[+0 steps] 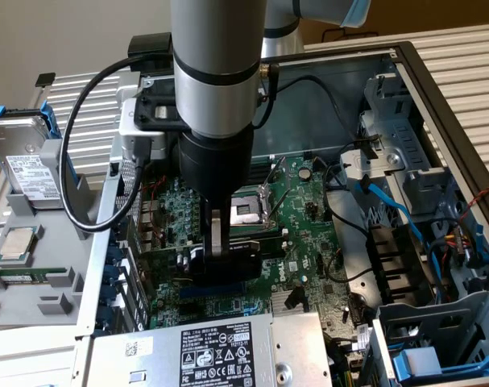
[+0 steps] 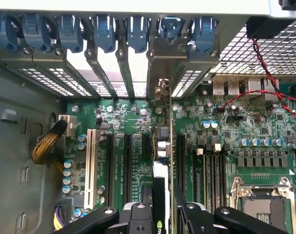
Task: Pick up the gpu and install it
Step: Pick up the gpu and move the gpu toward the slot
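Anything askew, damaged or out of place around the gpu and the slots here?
Nothing stands out. The gripper holds the gpu edge-on and upright over the motherboard, its bracket end toward the rear slot covers. Nothing looks bent or loose.

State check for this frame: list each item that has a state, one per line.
gripper: shut on the gpu, lowered inside the case
gpu: held edge-on, upright over the motherboard slots
CPU socket: empty
computer case: side panel off, interior exposed
hard drive: outside the case, on the grey tray
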Controlling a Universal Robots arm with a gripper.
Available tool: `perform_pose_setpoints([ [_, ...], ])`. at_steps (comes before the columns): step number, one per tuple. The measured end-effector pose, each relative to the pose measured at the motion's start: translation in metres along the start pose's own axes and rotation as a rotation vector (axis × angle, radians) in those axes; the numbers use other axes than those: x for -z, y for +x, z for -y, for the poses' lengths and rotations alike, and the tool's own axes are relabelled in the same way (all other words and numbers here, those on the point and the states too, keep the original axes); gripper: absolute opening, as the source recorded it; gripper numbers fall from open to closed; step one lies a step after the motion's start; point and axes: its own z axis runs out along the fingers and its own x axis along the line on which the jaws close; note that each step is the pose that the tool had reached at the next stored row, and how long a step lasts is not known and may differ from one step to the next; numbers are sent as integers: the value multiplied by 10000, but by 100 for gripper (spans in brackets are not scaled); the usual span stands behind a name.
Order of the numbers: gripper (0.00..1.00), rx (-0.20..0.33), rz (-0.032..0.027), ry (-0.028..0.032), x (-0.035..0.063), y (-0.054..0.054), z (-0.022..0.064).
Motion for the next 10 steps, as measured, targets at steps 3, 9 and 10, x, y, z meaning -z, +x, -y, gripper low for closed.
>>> perform_pose_setpoints([
  [3,27,-30,1,0,0,-7,-3],
  [9,27,-42,-2,9,-12,-7,-8],
  [10,27,-42,-1,13,-15,-7,-7],
])
